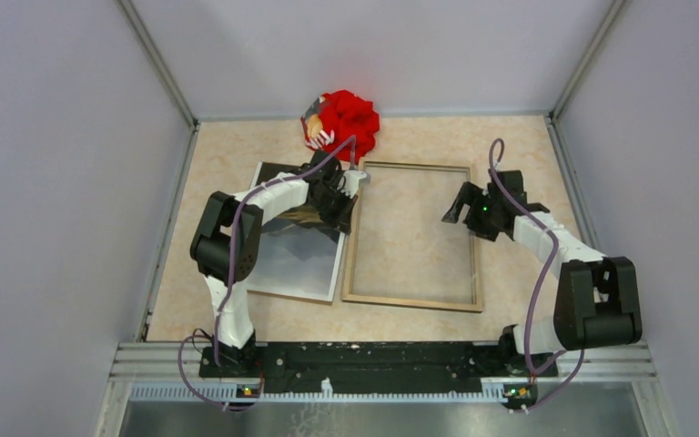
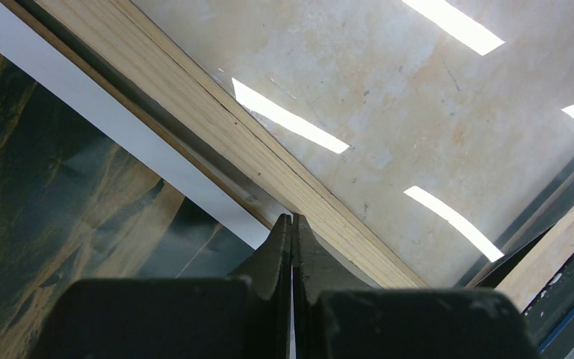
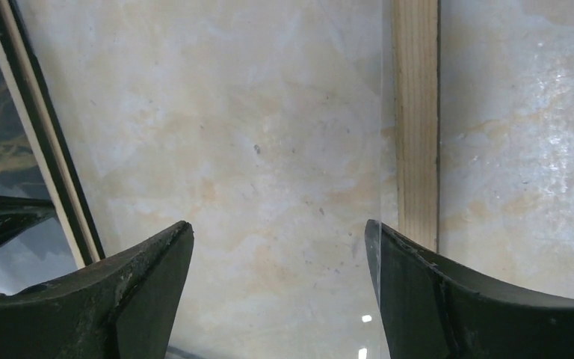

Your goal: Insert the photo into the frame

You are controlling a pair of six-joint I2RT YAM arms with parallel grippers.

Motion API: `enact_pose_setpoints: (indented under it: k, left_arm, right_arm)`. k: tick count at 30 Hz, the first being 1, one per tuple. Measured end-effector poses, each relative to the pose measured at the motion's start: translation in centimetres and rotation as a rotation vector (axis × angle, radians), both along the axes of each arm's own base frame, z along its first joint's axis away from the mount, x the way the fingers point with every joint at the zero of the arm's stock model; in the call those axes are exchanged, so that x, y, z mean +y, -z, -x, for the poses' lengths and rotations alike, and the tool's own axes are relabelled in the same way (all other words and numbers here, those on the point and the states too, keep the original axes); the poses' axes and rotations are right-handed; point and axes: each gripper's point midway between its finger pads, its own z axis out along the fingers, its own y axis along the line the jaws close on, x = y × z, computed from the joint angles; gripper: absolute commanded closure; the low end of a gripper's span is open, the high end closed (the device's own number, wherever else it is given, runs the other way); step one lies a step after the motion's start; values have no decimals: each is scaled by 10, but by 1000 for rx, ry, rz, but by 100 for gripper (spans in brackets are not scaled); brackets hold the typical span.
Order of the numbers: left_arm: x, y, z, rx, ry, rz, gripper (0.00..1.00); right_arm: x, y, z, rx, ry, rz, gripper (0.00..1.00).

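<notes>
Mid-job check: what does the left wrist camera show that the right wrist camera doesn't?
Only the left wrist view: a close look at the left gripper, shut, its tips at the frame's wooden rail beside the photo's white edge. Only the right wrist view: the right gripper, open over the frame's opening by its opposite rail. Both: the left gripper's tips, frame, photo (a mere sliver in the right wrist view) and marbled table.

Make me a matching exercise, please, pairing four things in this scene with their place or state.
1. photo
2. frame
3. red cloth bundle
4. right tool

A. at the table's far edge
B. jaws wide open
C. wood side up, in the middle
D. picture side up, left of the frame

Pairs: 1-D, 2-C, 3-A, 4-B
</notes>
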Motion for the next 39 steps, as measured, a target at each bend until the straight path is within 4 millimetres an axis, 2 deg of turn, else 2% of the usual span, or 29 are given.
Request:
enact_pose_setpoints:
  k: [8, 16, 21, 29, 35, 39]
  left_arm:
    - [0, 0, 0, 0, -1, 0, 100]
    - [0, 0, 0, 0, -1, 0, 100]
    - [0, 0, 0, 0, -1, 0, 100]
    - [0, 0, 0, 0, -1, 0, 100]
    - [0, 0, 0, 0, 0, 1, 100]
    - [0, 0, 0, 0, -1, 1, 100]
  right_arm:
    - [-14, 6, 5, 35, 23, 82, 14]
    - [-15, -4, -2, 16, 26, 107, 13]
    - [-16, -3, -1, 23, 27, 108, 13]
    - [-16, -1, 0, 28, 27, 114, 26]
    - [-11, 1, 2, 29, 16, 135, 28]
    - [-14, 12, 4, 55, 23, 156, 28]
